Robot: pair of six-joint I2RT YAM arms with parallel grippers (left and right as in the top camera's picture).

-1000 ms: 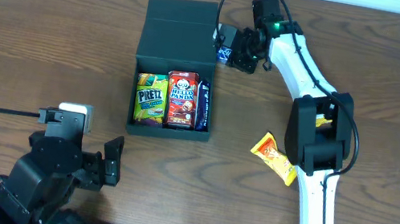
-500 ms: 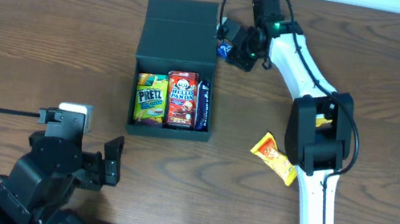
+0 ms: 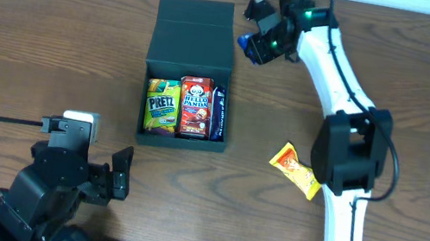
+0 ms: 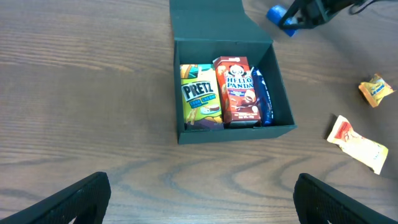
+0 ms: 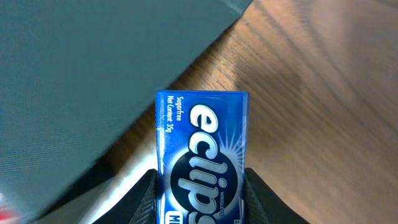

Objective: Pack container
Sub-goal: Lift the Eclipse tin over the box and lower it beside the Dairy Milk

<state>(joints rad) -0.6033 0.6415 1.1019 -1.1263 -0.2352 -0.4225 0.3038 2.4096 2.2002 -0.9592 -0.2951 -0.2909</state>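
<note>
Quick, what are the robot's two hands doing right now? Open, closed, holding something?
Left gripper: open, holding nothing.
Right gripper: shut on the blue Eclipse mint pack.

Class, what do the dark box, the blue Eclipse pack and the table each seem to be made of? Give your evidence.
Dark box: probably stiff cardboard, matte; flat unshiny panels, crisp folded lid.
Eclipse pack: glossy printed shell, thin metal or card, unclear; slight sheen.
Table: wood or wood-look laminate; brown grain streaks.
</note>
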